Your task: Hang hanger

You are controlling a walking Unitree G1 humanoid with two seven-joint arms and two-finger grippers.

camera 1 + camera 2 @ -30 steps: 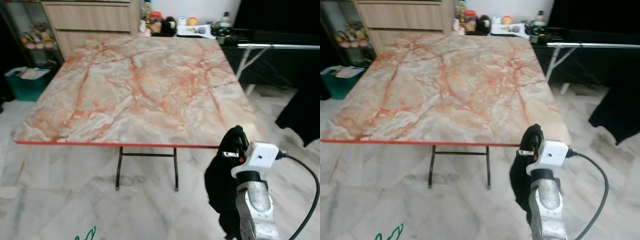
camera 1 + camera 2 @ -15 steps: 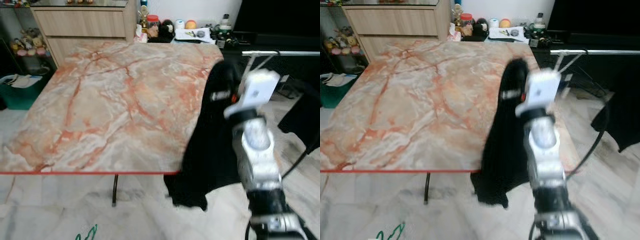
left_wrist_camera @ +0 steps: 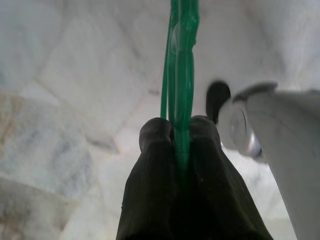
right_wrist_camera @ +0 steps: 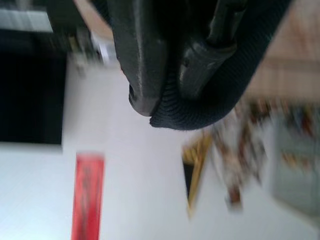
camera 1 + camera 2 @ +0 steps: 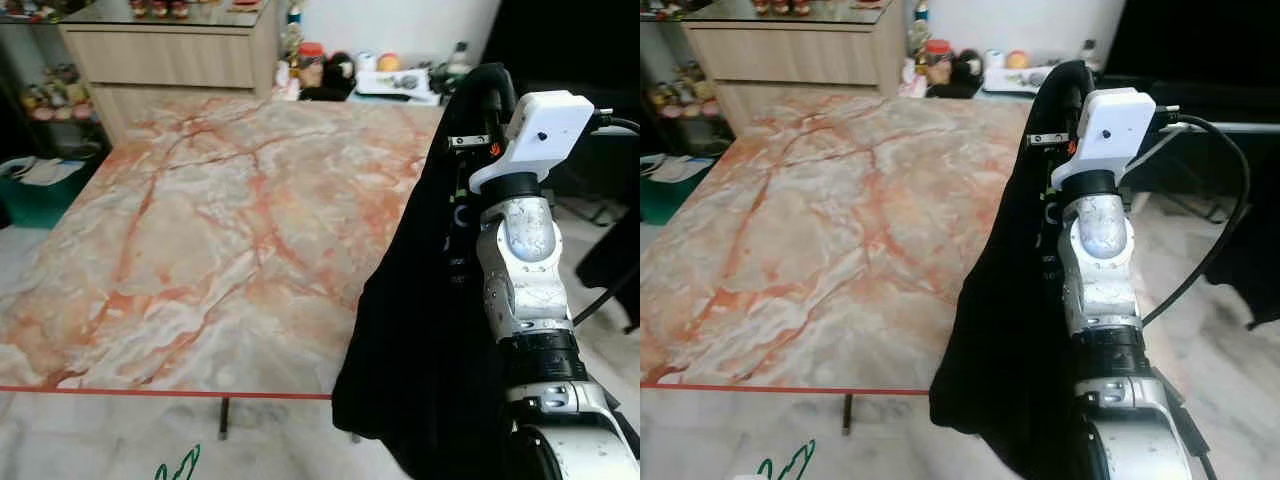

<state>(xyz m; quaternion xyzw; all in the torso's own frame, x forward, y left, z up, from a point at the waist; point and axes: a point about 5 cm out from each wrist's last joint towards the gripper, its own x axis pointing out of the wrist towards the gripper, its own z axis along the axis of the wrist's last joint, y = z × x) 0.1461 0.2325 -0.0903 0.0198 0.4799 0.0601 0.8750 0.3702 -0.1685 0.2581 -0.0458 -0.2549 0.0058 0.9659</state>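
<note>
Right gripper (image 4: 165, 70) raised high at near right, fingers clamped on ribbed collar of black garment (image 5: 430, 330), which hangs in long fold beside silver forearm, partly in front of right edge of marble table (image 5: 220, 220). Left gripper (image 3: 177, 137) low over tiled floor (image 3: 75, 75), fingers pinched narrow on thin green hanger (image 3: 180, 60); bit of green also at near left bottom edge in eye views. Hanger and garment well apart, each in own gripper. Far right: metal rail (image 5: 1230, 127) against dark background, dark cloth (image 5: 1250, 270) hanging near it, likely hanging spot. Far side: cabinet (image 5: 170, 55) and clutter of jars beyond table.

Step, by judgement: carry phase, garment lifted clear, hanger not yet hung. Next move likely calls for lowering garment onto near right corner of table. Unclear whether garment goes on hanger before hanging. Risk: loose fold snagging table corner.
</note>
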